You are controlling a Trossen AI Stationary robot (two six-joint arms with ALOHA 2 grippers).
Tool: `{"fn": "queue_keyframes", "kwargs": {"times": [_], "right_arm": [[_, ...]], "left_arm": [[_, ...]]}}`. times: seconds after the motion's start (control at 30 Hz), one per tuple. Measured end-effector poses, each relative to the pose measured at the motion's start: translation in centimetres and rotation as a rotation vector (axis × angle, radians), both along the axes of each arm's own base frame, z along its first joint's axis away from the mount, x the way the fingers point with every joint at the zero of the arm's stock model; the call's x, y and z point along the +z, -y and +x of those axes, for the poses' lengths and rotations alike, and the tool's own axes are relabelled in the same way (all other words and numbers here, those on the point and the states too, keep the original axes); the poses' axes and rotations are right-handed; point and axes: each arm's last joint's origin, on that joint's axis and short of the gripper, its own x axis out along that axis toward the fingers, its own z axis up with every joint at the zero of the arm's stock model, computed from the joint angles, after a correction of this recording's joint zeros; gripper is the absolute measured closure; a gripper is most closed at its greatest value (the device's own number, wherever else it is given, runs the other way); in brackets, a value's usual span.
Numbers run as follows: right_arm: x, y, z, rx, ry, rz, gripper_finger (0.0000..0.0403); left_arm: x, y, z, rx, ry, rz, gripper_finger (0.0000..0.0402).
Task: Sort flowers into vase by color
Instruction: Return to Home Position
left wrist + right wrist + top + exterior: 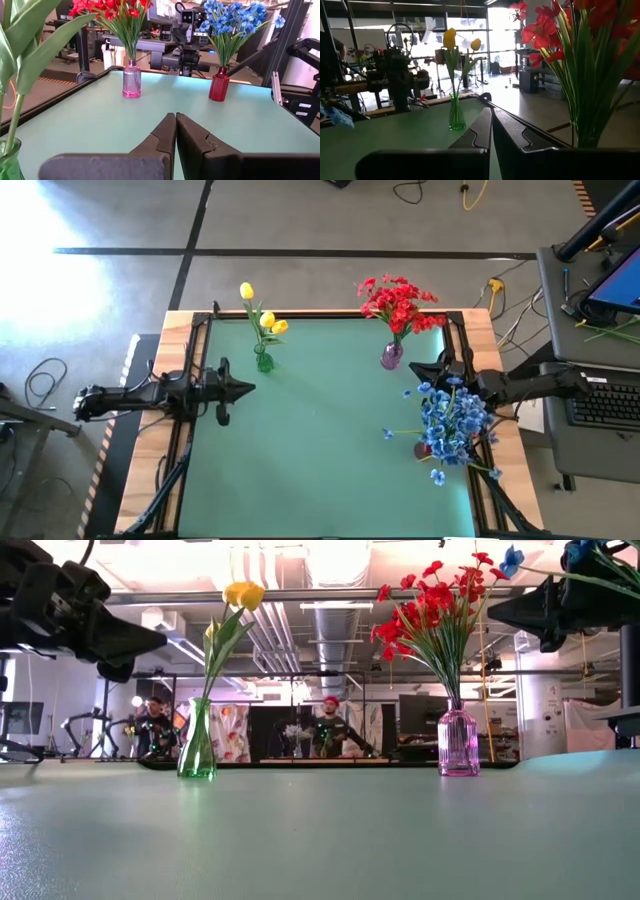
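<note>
Left tool (248,388): fingers pressed together with nothing between them, raised above the green table (320,465) at its 9 o'clock edge, tips aimed at the centre.
Right tool (412,366): fingers pressed together and empty, at about 2 o'clock, tips aimed inward, near the pink vase.
Yellow tulips (262,320): three closed yellow heads on long green stems with broad leaves, standing in a slim green glass vase (264,362) at 11 o'clock.
Red blooms (400,302): a dense, fanned bunch on thin green stems, in a ribbed pink glass vase (391,356) at 1 o'clock.
Blue blossoms (452,420): many small flowers in a loose, spreading bunch, in a dark red vase (425,448) at 4 o'clock, close beside the right arm.
</note>
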Motion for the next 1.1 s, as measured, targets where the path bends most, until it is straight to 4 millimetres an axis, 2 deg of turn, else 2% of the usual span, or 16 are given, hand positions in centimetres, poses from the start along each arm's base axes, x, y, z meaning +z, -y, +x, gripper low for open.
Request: {"fn": "queue_keyframes", "kwargs": {"times": [0.63,0.77,1.1], "right_arm": [[0.0,0.0,-0.1,0.002,0.000,-0.008,0.0393],[-0.7,0.0,-0.3,0.005,-0.023,-0.017,0.0393],[-2.2,0.5,-0.7,-0.163,-0.098,0.105,0.0393]], "left_arm": [[-0.4,0.0,0.3,0.000,-0.053,-0.002,0.0402],[-0.5,0.0,0.4,0.000,-0.060,-0.003,0.0402],[-0.6,0.0,0.4,0.001,-0.074,-0.003,0.0402]]}}
